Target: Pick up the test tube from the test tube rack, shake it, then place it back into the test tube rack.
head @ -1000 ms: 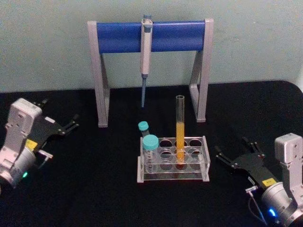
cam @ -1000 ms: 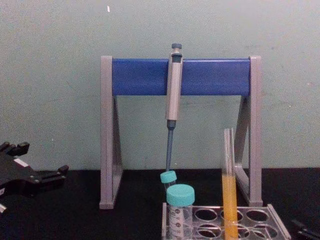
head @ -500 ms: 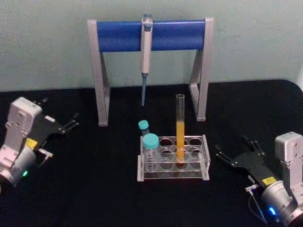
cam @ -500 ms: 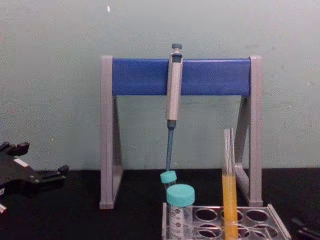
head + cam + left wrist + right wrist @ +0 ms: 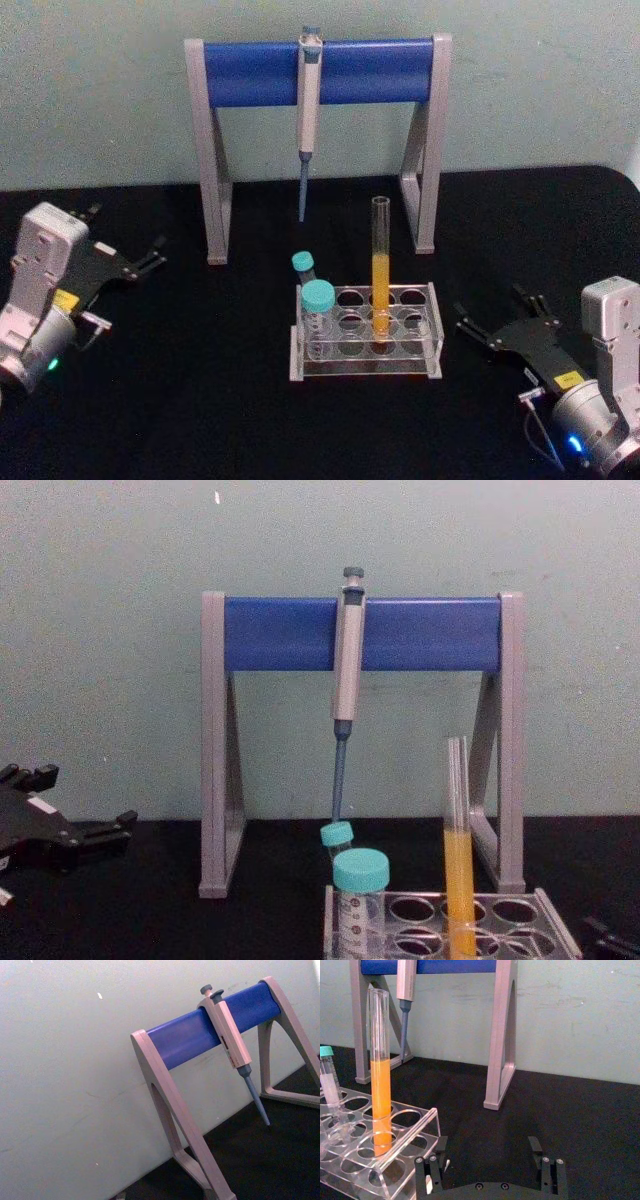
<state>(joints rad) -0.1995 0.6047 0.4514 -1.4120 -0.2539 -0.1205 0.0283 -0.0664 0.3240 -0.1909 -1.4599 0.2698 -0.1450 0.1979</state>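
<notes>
The test tube [image 5: 380,265] stands upright in a middle hole of the clear test tube rack [image 5: 432,330], its lower half filled with orange-yellow liquid. From the chest, the test tube [image 5: 459,865] rises out of the rack [image 5: 548,922]. My right gripper [image 5: 490,303] rests open on the table to the right of the rack, clear of it. In its wrist view the right gripper [image 5: 487,1166] has spread fingers, and beyond them stand the test tube [image 5: 380,1075] and the rack [image 5: 415,1125]. My left gripper [image 5: 128,232] is open at the far left, also seen as the left gripper [image 5: 85,798].
Two teal-capped vials [image 5: 317,305] stand in the rack's left end. Behind it a grey-and-blue pipette stand [image 5: 320,72] holds a hanging pipette [image 5: 307,110], close to the wall. Black tabletop lies open on both sides of the rack.
</notes>
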